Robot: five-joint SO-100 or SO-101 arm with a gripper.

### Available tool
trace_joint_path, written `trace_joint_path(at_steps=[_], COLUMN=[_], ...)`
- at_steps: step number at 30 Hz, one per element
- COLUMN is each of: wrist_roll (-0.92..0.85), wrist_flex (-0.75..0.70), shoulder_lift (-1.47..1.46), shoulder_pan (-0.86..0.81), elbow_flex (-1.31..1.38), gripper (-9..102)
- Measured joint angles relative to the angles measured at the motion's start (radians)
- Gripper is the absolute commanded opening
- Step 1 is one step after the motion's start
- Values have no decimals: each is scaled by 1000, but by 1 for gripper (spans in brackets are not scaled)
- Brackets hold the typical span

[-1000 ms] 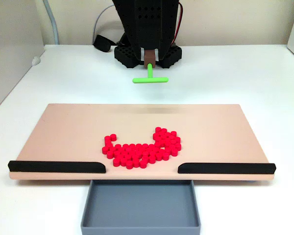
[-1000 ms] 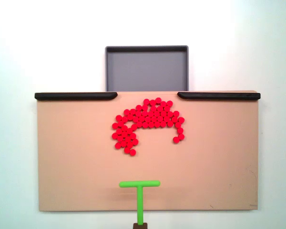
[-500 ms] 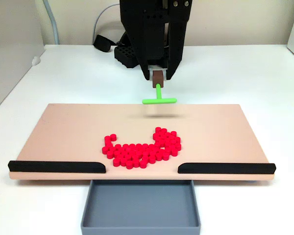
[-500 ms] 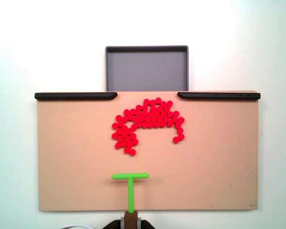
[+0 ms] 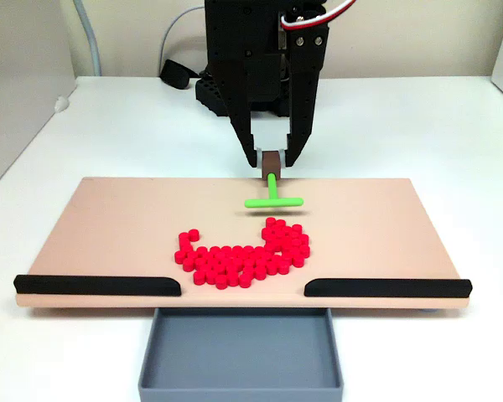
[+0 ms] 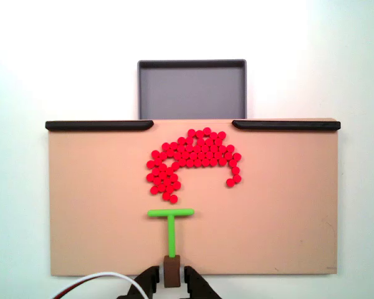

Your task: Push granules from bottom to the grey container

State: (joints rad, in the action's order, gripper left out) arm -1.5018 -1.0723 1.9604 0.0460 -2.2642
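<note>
Gripping the brown block at the base of the green T-shaped pusher point(image 5: 272, 194), with the black gripper point(image 5: 271, 159) clenched on that block between both fingers, seen from the front in one fixed view and from above in the other point(image 6: 171, 274). Advanced over the beige board point(image 5: 109, 226) compared with half a second ago, when the crossbar hung at the board's far edge in the front fixed view; now well inside the edge and just short of the granules point(image 5: 243, 253). Closer too in the top-down fixed view, where the pusher point(image 6: 171, 227) has its crossbar right beside the lowest pellets of the granules point(image 6: 193, 161), apart by a small gap, not touching as far as can be told. Unchanged in shape since the earlier frames: a curved red cluster on the middle of the board, nearer the side with the two black strips point(image 5: 98, 285) point(image 5: 387, 287). Sitting off the board beyond the gap between those strips, the grey container point(image 5: 241, 352), also seen from above point(image 6: 192, 90), with no pellets inside. Trailing at the bottom of the top-down view, a white cable point(image 6: 106, 278) beside the gripper.
</note>
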Motion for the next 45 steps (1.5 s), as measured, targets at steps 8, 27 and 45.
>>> trace_joint_path(at_steps=[8, 27, 45], wrist_roll=[23, 29, 29], wrist_flex=[29, 58, 58], shoulder_lift=[-2, -52, -175], shoulder_pan=[0, 5, 5], elbow_flex=[-37, -34, 80], gripper=[0, 0, 0])
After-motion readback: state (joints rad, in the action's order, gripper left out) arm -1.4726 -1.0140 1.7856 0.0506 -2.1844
